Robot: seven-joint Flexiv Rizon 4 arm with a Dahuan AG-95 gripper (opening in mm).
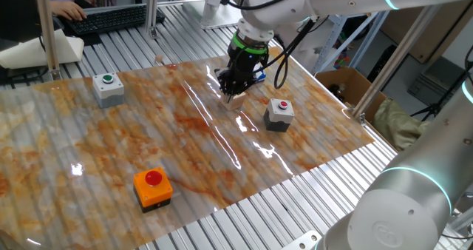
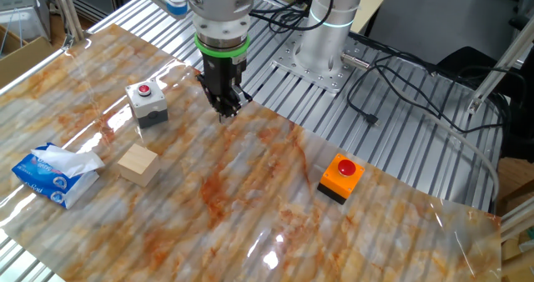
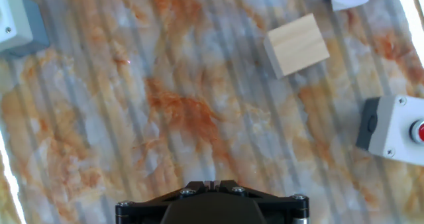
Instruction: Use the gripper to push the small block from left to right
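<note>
Two black fingers of our gripper are pressed together with no gap between them, and they pinch nothing; in the other fixed view their tips point straight down over the marbled orange-and-grey mat, well above it, not touching it. From the left in that view we see a blue tissue packet near the mat's edge, then the small block just beside it, sitting flat on the mat and well apart from our gripper. Next comes a grey box with a red button, between the block and the fingers, touching neither. Far to the right sits an orange box with a red button.

In the hand view the small block lies near the top, right of centre, its top face nearly square, so we see no clear long axis; its edges are turned slightly against the picture's edges. In one fixed view a grey box with a green button stands far left.
</note>
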